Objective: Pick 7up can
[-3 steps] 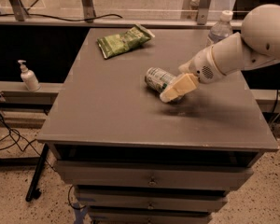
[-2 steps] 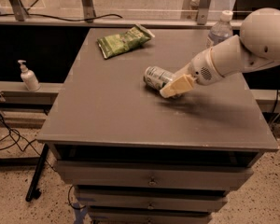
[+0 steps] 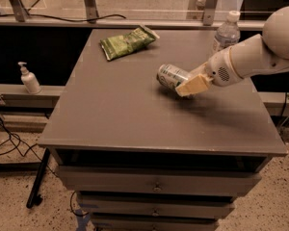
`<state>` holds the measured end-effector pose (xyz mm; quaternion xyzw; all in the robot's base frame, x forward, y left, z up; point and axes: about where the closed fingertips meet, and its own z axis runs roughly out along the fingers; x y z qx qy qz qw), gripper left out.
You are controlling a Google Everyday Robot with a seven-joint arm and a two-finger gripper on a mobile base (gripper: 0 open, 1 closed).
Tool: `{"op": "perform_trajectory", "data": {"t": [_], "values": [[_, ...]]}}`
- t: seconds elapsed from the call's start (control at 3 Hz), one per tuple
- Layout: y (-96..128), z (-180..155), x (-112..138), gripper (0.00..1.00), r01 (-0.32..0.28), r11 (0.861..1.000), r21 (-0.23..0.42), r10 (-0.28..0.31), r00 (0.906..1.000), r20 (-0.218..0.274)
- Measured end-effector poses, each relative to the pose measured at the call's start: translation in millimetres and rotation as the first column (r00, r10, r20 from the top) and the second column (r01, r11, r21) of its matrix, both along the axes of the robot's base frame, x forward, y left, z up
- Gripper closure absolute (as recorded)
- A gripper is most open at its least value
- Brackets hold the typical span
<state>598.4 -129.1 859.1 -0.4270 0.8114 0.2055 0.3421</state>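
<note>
Grey table (image 3: 115, 114), top surface. Green snack bag (image 3: 128, 42) lies flat at 11 o'clock; clear water bottle (image 3: 226, 32) stands upright at 1 o'clock by the far edge; 7up can (image 3: 169, 75) lies on its side just beyond centre, with the gripper (image 3: 187, 84) against it at its 4 o'clock
</note>
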Motion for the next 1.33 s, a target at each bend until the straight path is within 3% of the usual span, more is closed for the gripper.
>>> {"op": "perform_trajectory", "data": {"t": [0.33, 0.67, 1.0, 1.33], "values": [[-32.6, 25.5, -4.0, 1.0, 0.011, 1.0, -0.012, -0.01, 0.9989, 0.046], [-55.1, 64.5, -9.5, 1.0, -0.046, 0.999, 0.004, 0.046, 0.995, 0.089], [-56.5, 110.1, -17.6, 1.0, -0.153, 0.986, 0.063, 0.145, 0.983, 0.112], [-59.7, 141.4, -24.0, 1.0, -0.18, 0.982, 0.059, 0.169, 0.9734, 0.154]]}}
